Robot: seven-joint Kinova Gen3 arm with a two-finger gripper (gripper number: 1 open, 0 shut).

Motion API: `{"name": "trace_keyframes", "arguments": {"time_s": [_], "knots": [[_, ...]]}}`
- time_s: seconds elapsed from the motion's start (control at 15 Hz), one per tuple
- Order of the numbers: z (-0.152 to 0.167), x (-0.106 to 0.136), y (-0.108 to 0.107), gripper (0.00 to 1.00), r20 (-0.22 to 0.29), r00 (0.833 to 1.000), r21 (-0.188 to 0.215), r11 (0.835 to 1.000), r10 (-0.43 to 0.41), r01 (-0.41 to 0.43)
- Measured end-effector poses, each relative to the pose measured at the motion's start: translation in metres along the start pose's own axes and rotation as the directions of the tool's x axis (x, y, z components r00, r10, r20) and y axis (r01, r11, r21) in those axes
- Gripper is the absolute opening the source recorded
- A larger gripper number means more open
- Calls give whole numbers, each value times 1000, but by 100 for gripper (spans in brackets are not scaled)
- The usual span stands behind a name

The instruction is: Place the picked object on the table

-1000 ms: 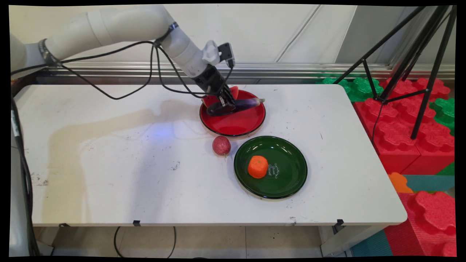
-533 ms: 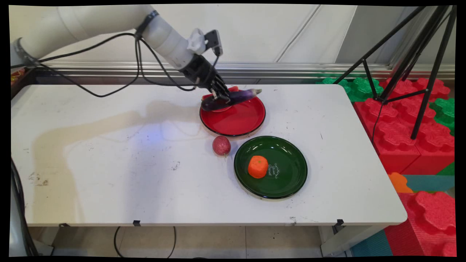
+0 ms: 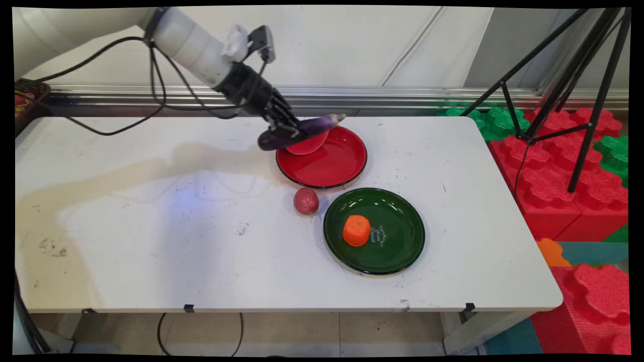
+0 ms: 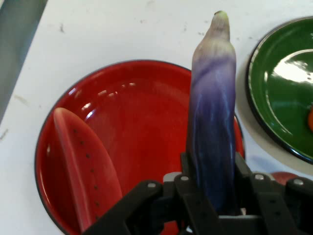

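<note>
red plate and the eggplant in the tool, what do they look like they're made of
Red plate: glossy, hard, probably glazed ceramic or melamine, judging by its sharp highlights and dark rim. Eggplant: likely a plastic or rubber toy, given its smooth, dull purple skin.

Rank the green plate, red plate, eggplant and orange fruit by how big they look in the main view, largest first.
1. green plate
2. red plate, close behind; it lies farther from the camera, so true sizes may match
3. eggplant, held aloft in the claw
4. orange fruit

left: bare table (image 3: 151,226) | right: red plate (image 3: 332,168), green plate (image 3: 397,251)
</note>
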Motion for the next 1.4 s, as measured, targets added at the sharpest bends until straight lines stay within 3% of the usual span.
{"name": "trace_keyframes", "arguments": {"time_s": [0.27,0.67,1.4], "knots": [[-21,-21,10,0,18,1000,-17,1000,-9,9],[-32,-61,25,0,107,994,-39,999,16,-12],[9,-112,35,0,247,969,-63,998,10,5]]}}
